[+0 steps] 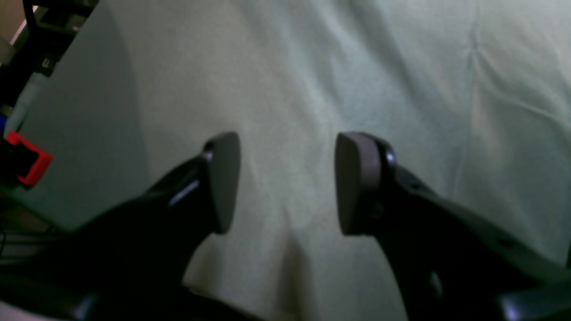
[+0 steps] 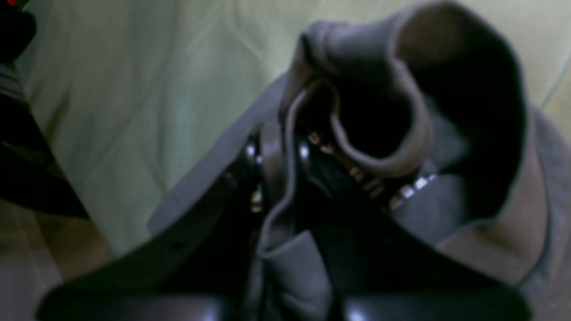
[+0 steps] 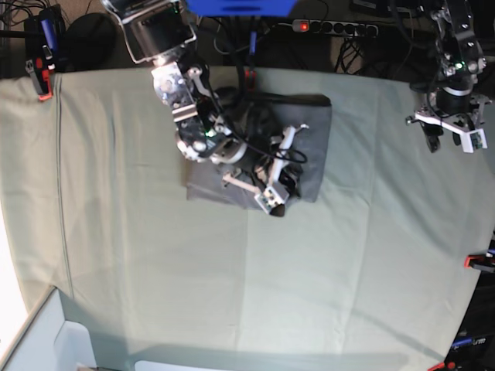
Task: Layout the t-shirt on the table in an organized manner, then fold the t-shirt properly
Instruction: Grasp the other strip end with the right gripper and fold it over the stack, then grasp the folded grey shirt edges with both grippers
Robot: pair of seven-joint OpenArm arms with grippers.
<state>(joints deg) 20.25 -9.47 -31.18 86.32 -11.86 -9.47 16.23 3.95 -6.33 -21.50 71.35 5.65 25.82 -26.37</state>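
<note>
Grey cotton filling the right wrist view: t-shirt (image 2: 401,133) fold pinched between the right gripper (image 2: 285,151) pads. Showing from base: shirt bunched at the table (image 3: 155,255) far middle. Hanging well apart, left gripper (image 1: 287,183) gaping, empty.

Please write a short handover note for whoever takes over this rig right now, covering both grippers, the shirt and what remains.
Left gripper: open, empty, hanging over bare table at the far edge, well away from the shirt.
Right gripper: over the t-shirt, grey fabric between and draped over its fingers; whether it grips firmly or is letting go cannot be told.
T-shirt: lying as a compact folded bundle near the table's back middle.
Done: shirt appears mostly folded.
Left: free the right gripper from the cloth, check the fold is neat, tidy any loose edge.
</note>
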